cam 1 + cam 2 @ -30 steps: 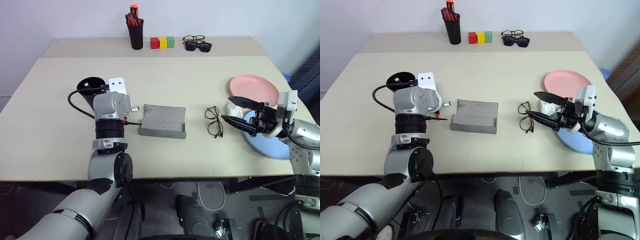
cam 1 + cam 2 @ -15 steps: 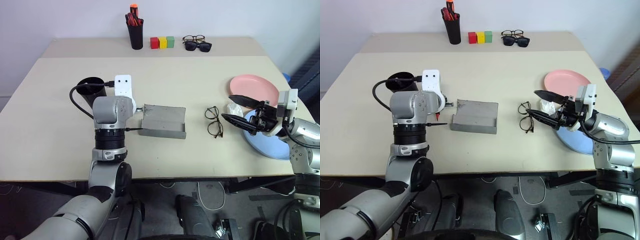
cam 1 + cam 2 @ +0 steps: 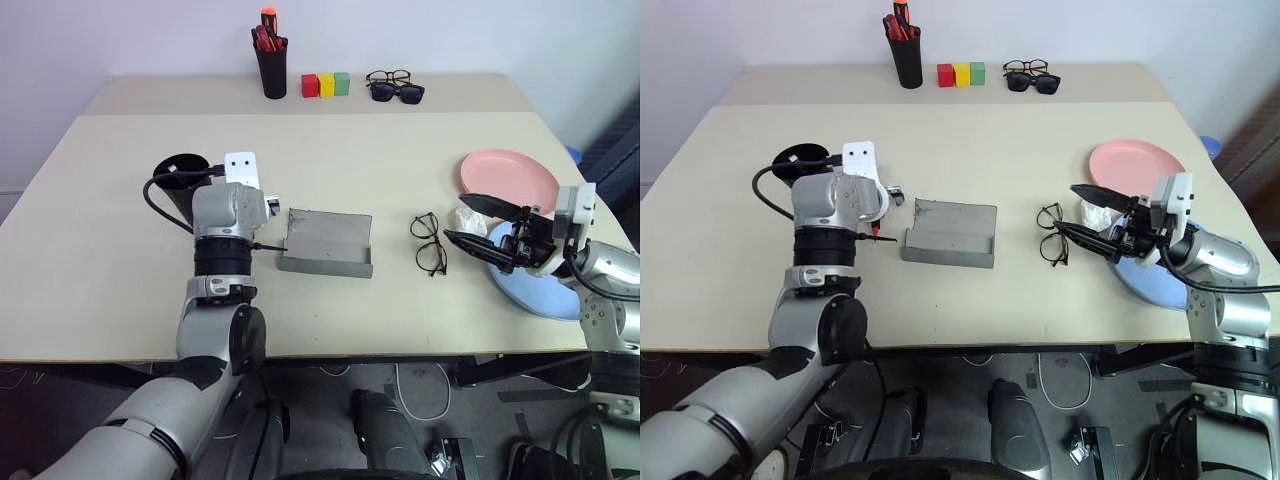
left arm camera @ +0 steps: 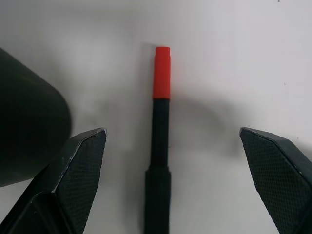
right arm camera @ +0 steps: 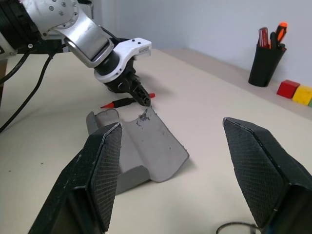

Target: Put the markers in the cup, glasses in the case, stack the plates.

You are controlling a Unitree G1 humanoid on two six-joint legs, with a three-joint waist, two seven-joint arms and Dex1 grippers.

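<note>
1. A red-and-black marker (image 4: 159, 141) lies flat on the table (image 3: 400, 160), loose between the spread fingers of the left gripper (image 4: 173, 190), which touch nothing.
2. The wide black cup (image 3: 181, 180) stands upright just beside that gripper, toward the table's left edge; I cannot tell what is inside it.
3. The grey case (image 3: 327, 241) lies open near the middle of the table, next to the marker.
4. The wire-rimmed glasses (image 3: 429, 243) lie between the case and the right gripper (image 3: 470, 222).
5. The right gripper hangs above the table with its fingers spread, empty.
6. The pink plate (image 3: 510, 177) sits by the right edge; the blue plate (image 3: 530, 287) lies nearer the front, partly under the right arm.
7. At the far edge stand a black pen pot (image 3: 270, 66), three coloured blocks (image 3: 326, 84) and more glasses (image 3: 393, 86).
</note>
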